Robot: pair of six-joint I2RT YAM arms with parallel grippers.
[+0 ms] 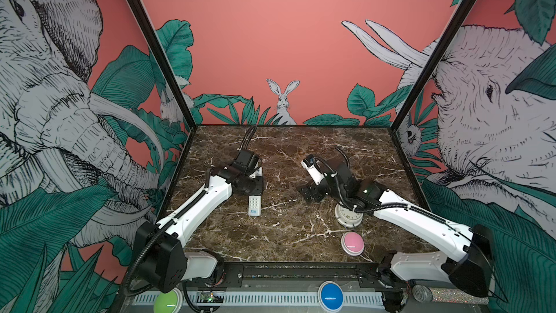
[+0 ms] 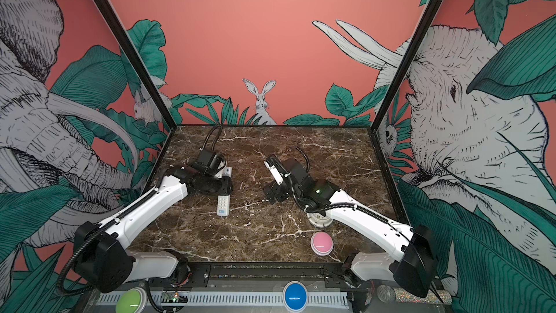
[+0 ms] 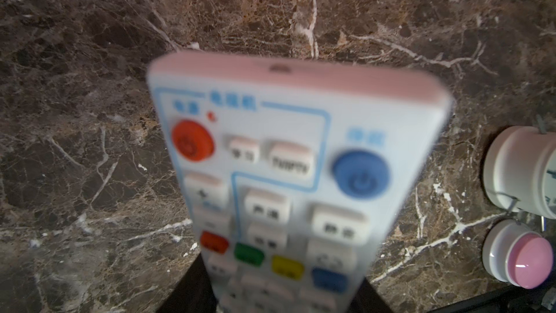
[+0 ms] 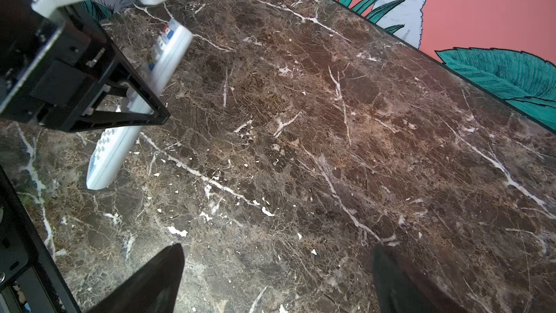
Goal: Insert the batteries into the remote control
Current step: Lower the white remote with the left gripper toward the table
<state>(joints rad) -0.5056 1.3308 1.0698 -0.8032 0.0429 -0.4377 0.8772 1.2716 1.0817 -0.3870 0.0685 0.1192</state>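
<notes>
Dark brown marble table [image 1: 285, 236], set inside a mural-walled enclosure, is serving as the work surface. The left gripper [image 1: 255, 186] is clamping the remote control [image 1: 254, 206] across its middle, button face up. In the left wrist view its black fingers [image 3: 186, 293] are pressing on both long edges.

The gripper body is hiding the remote's midsection in both top views, leaving only the two ends showing. The coloured-button end is pointing toward the back wall and the blue-logo end toward the front rail. The remote is hanging well above the marble, not resting on it.

The right gripper [image 4: 276, 281] is hovering with its jaws wide apart over bare marble, to the right of the remote and well apart from it. Only bare marble is lying between the two grippers.

Further right, a round white clock [image 1: 349, 218] is sitting on the table. The right arm [image 1: 415, 215] is crossing over it and covering part of its face. A pink button [image 1: 352, 242] is sitting just in front of the clock. A green button [image 1: 167, 301] and a blue button [image 1: 331, 295] are sitting on the front ledge, off the marble.
</notes>
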